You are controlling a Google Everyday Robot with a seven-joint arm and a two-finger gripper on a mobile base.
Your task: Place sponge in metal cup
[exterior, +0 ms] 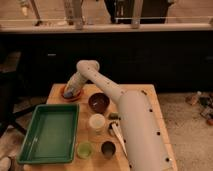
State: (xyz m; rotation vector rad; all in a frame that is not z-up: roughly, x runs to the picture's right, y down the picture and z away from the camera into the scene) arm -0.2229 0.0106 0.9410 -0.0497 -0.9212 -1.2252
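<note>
At the far left corner of the pale wooden worktop (84, 115) lies a flat round orange plate (63, 97), and on it sits the small blue-grey rectangular sponge (69, 94). The robot's white arm (137, 130) rises from the near right side, crosses the worktop to a bent elbow above the far edge, and then drops steeply towards the plate. The gripper (73, 90) is down at the plate, right at the sponge. It is about half open and closing, but its dark tip blends with the sponge, so whether it has hold of the sponge cannot be told.

The small round shiny silver-grey metal cup (107, 149) stands upright near the front edge of the worktop, well apart from the plate and the sponge, its dark inside showing. Just to its left stands a small pale green cup (84, 149). Behind those two is a taller white cup (97, 122), and farther back again a round dark brown bowl (98, 102), which is near the plate on its right. A large rectangular green plastic tray (31, 150) takes up the left half of the worktop, in front of the plate. A small dark piece (114, 116) lies between the white cup and the arm; what it is cannot be made out.
</note>
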